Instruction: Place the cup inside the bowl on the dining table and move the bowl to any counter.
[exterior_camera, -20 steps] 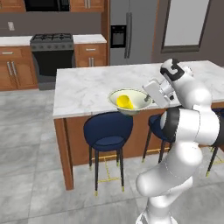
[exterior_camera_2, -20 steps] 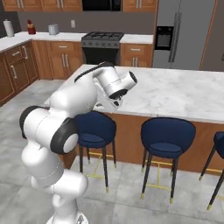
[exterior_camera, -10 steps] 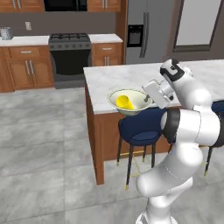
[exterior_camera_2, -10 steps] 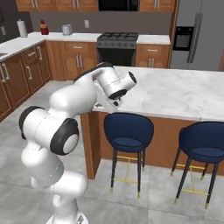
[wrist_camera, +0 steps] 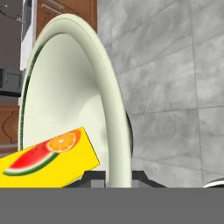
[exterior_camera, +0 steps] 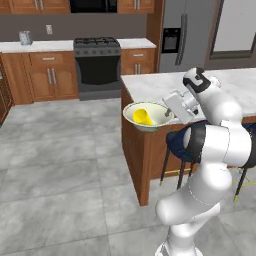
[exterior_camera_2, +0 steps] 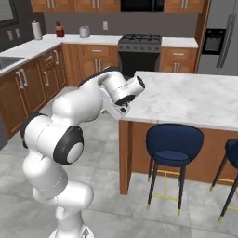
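- Far left in the left base view, the wall counter of white marble runs over brown cabinets, with a black stove set into it.
- Right of that, the bowl hangs in the air just off the near corner of the dining table, above the grey floor and clear of the marble top.
- The cup lies on its side inside the bowl, yellow against the pale inner wall; the hand view shows a watermelon and orange-slice picture on its side.
- The gripper sits at the bowl's right rim, its two fingers pressed nearly together with the thin rim pinched between them.
- In the hand view the bowl stands edge-on, its rim running down between the dark fingertips at the bottom.
- The white arm rises behind the gripper, in front of a navy stool.
- In the right base view the arm's wrist covers the bowl at the table's corner, with a navy stool further right.
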### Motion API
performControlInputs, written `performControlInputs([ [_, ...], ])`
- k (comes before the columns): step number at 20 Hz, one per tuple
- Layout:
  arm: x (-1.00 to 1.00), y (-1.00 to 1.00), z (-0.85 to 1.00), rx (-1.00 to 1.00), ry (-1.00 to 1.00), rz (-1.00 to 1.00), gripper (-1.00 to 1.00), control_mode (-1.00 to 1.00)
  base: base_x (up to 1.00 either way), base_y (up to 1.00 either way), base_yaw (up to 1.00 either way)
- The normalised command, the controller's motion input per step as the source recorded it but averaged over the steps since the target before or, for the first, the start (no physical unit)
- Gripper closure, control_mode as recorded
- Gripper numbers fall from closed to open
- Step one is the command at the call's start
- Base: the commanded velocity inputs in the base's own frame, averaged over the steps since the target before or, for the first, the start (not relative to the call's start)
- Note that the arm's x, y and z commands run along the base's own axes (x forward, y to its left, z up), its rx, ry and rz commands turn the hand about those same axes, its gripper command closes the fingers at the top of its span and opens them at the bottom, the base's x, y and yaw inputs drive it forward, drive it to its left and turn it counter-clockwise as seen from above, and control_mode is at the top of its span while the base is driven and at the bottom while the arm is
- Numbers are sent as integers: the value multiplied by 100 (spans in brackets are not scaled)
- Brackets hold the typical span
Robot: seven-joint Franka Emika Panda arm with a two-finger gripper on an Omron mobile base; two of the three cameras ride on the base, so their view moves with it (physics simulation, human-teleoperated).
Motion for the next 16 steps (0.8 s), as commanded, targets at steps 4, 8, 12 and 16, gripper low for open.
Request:
performControlInputs([
  [4, 0, 0, 0, 0, 0, 0, 100, 100, 0, 81, 0],
  [8, 0, 0, 0, 0, 0, 0, 100, 100, 0, 75, 0],
  [12, 0, 0, 0, 0, 0, 0, 100, 100, 0, 71, 0],
  [16, 0, 0, 0, 0, 0, 0, 100, 100, 25, 65, 0],
])
